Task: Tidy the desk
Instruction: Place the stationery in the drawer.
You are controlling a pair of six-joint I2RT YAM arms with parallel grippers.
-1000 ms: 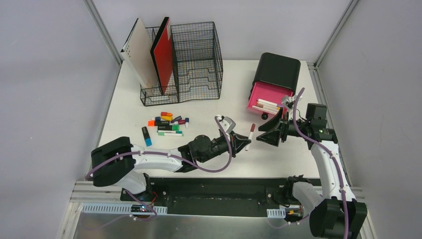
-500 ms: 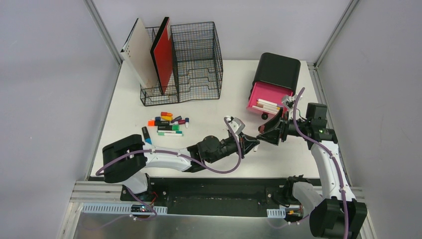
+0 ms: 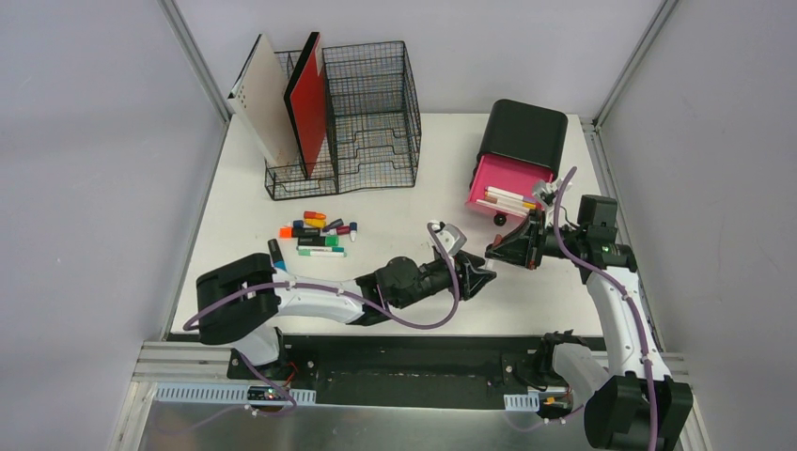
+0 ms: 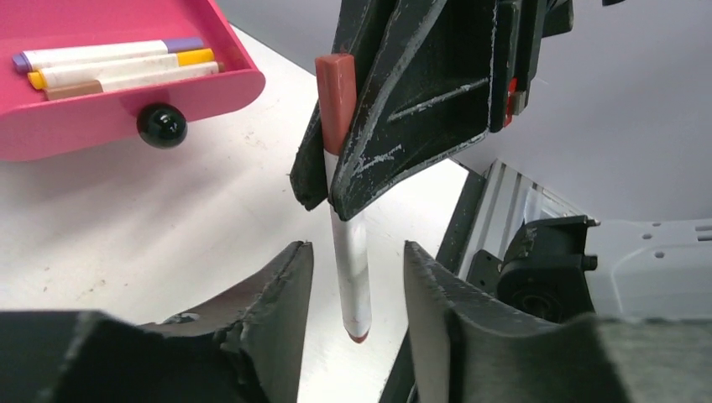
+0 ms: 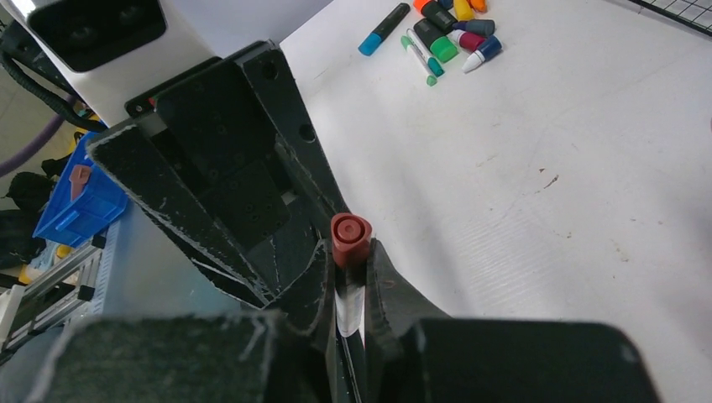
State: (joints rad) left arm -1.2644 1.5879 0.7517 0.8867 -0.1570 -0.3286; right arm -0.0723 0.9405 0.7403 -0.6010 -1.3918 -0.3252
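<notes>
Straddling the lower barrel of the marker [image 4: 347, 252], my left pincer [image 4: 356, 256] stood partly open, one finger on each side of the barrel and, as far as I could tell, neither pressing on it. Just beyond, my right pincer [image 3: 492, 252] was clamped tight on that marker right under its brown-red cap. The long white body hung unsupported below the grip, above the desk [image 3: 423, 202].

That high hold worried me most. If my left fingers brushed the barrel while backing away, I judged the marker could swivel in the right grip. It could also slip out, land on the tabletop and roll toward the near edge. A tilted marker might catch the front lip of the pink drawer [image 3: 506, 188], which stood open just beside my right pincer with several pens already lying in it.

The desk lay under both arms, running from my bases to the back wall. It was a broad white flat top with aluminium-framed edges and a black strip along its front, lightly scuffed and speckled up close. Left of centre a cluster of loose pens [image 3: 318, 233] lay on it. Farther back sat the black box [image 3: 523, 132] housing that drawer, and at the far left the wire-mesh organizer [image 3: 371, 113], holding upright boards.
</notes>
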